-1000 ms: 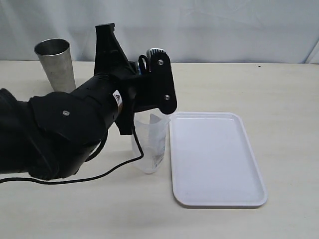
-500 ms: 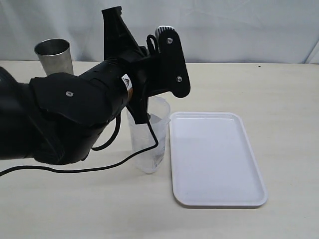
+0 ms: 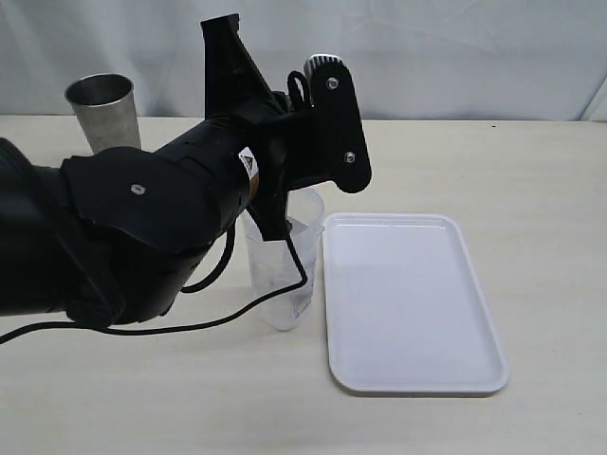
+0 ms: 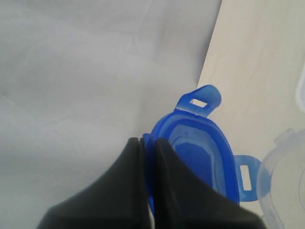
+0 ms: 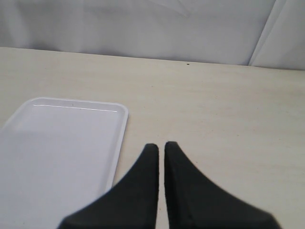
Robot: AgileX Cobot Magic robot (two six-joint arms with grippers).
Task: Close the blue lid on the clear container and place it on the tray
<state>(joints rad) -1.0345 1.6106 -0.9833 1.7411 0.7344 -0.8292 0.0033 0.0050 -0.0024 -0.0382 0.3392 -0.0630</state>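
Standing far left at the back: a grey steel tumbler (image 3: 102, 118), tapered, dull sheen. Next, the bulky black left arm (image 3: 142, 227) w/ a cable looped below it. The left gripper (image 4: 147, 140) is clenched on the edge of the blue lid (image 4: 200, 157), which is glossy see-through plastic, rounded-square, w/ slotted flaps, held off the table near the clear container (image 3: 285, 275). That canister is tall, translucent, slightly tapered, and upright on the pale table (image 3: 531, 171), just beside the tray (image 3: 408, 303), which is flat, white and smooth w/ a low rim. The right gripper (image 5: 161, 144) is clenched, empty.
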